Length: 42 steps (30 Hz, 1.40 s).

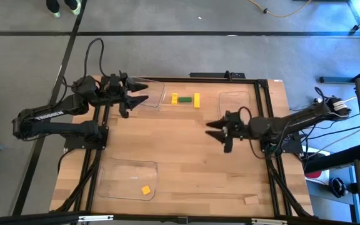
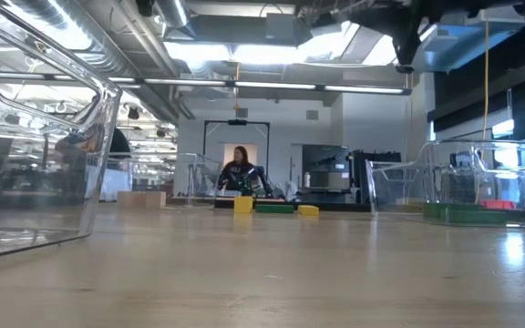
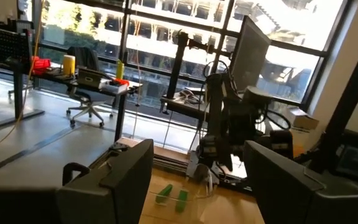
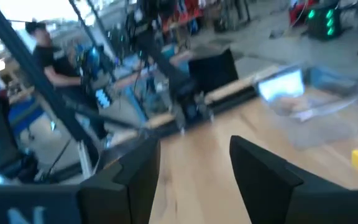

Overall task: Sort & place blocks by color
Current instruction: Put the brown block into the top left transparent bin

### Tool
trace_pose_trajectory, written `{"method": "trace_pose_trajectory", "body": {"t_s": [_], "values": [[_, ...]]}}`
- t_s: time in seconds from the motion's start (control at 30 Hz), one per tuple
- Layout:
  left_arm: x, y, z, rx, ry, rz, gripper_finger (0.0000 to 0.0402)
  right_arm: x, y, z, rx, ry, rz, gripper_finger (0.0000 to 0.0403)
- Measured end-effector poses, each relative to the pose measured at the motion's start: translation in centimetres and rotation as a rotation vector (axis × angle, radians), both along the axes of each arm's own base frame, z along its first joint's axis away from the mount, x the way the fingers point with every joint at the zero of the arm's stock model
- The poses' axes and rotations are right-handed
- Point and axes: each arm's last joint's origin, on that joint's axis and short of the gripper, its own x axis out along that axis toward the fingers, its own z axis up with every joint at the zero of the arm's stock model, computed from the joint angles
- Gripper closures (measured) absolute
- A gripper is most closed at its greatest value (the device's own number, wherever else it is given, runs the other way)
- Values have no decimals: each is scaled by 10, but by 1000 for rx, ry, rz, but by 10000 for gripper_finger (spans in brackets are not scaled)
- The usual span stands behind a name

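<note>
High view: wooden table (image 1: 186, 156) fills the centre of the frame, dark rails along its left and right edges. Left gripper (image 1: 139, 91) sits at upper left, fingers spread apart and holding nothing, tips over the clear tray (image 1: 156, 94) near the top edge. Right gripper (image 1: 214, 129) sits right of centre, well above the wood, fingers parted with nothing between them. Blocks: a small yellow block (image 1: 175, 98), a green bar (image 1: 185, 99) and a taller yellow block (image 1: 197, 100) line up in a row at top centre, between the upper-left tray and a second clear tray (image 1: 237, 103) at upper right; the green one touches or nearly touches both yellows, cannot tell which. A single yellow block (image 1: 145, 190) lies inside the lower-left tray (image 1: 127, 179), near its bottom right corner. A plain tan block (image 1: 250, 199) lies alone close to the table's bottom edge, lower right. The middle of the table between the two grippers and the whole lower centre is bare wood, wide room for moving. Low view shows the three-block row far off at centre, with a person in the room behind
</note>
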Motion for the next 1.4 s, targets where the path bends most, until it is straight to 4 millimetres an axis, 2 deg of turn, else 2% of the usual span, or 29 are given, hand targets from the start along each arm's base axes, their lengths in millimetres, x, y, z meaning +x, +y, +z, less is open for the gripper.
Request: {"method": "trace_pose_trajectory", "body": {"t_s": [0.17, 0.3, 0.43, 0.57, 0.73, 0.87, 1.13, 1.23, 1.33, 1.4], "values": [[13, -1, -9, -39, 56, 8, 163, -2, -9, 5, 3, -28, -37, 207], [32, -6, -19, -42, 120, -45, 176, -1, -15, 6, 6, -43, -66, 207], [55, -15, -36, -32, 113, -127, 206, 1, -22, 7, 8, -55, -95, 207], [68, -23, -64, -65, 60, -198, 250, 1, -28, 7, 8, -56, -122, 207], [64, -25, -92, -123, 26, -193, 324, 2, -31, 7, 8, -56, -137, 207], [57, -26, -95, -105, 16, -174, 390, 2, -31, 7, 7, -55, -137, 207], [53, -25, -91, -72, 3, -156, 400, 2, -31, 6, 7, -54, -135, 207], [53, -25, -91, -74, 3, -158, 401, 3, -30, 7, 13, -44, -82, 207], [53, -25, -91, -75, 3, -158, 401, 6, -26, 20, 42, 70, 27, 207], [53, -25, -91, -75, 3, -158, 401, 6, -19, 28, 83, 244, 103, 207]]}}
